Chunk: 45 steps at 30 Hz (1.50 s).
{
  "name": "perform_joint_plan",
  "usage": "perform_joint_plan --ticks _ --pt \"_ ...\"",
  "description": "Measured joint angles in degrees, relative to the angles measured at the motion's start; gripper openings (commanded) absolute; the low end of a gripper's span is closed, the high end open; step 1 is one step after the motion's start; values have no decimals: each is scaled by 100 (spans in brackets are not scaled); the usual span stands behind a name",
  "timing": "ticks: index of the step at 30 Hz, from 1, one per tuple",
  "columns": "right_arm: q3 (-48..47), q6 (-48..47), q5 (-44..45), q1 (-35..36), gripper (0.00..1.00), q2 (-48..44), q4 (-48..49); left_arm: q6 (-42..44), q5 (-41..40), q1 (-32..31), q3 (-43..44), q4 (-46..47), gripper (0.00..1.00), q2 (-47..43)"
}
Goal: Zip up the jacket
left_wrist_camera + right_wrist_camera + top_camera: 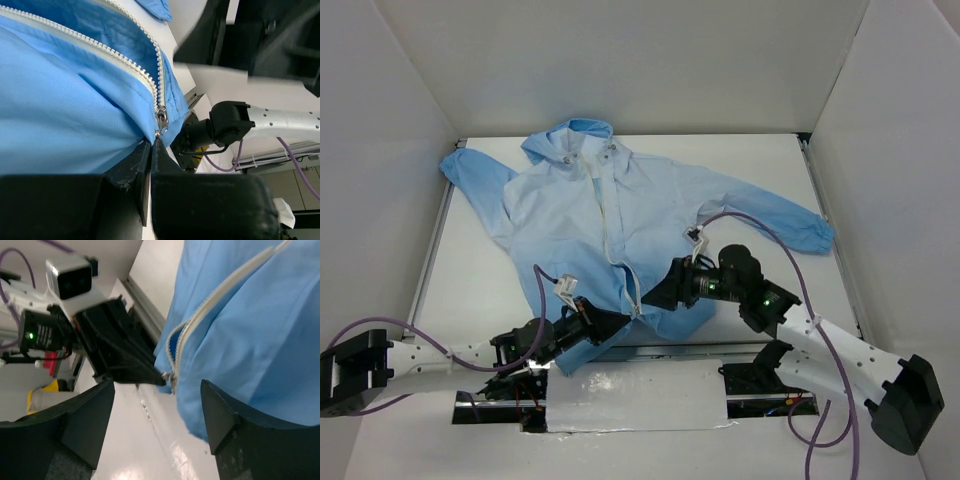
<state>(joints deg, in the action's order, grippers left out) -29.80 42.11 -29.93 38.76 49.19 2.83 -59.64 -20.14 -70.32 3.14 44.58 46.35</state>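
Our left gripper clamps the jacket hem just beside the slider, which our right gripper, jaws apart, has yet to reach, the zipper running chestward.

A light-blue thin jacket fills the view from 12 to 4 o'clock. Its white zipper strip runs from 1 o'clock down toward the centre, where the two sides part slightly above the hem. The right gripper stands spread wide, its broad dark fingers at 7 and 5 o'clock, holding nothing. From 9 o'clock the black tapered left gripper reaches in, tip pressed together at the zipper's lower end. Glossy white counter shows at 6 o'clock.
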Motion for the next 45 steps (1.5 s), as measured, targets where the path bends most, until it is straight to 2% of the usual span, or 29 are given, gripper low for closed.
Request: perform_joint_plan --ticks 6,13,19,45 --pt "313 529 400 953 68 -710 -304 103 131 0 114 4 0 116" --pt "323 883 1016 1530 63 -669 -378 111 214 0 116 11 0 153" --pt "404 960 1421 1580 61 -540 -516 118 251 0 120 4 0 151" --pt "647 1145 1508 1650 54 -140 -199 116 398 0 214 111 0 459"
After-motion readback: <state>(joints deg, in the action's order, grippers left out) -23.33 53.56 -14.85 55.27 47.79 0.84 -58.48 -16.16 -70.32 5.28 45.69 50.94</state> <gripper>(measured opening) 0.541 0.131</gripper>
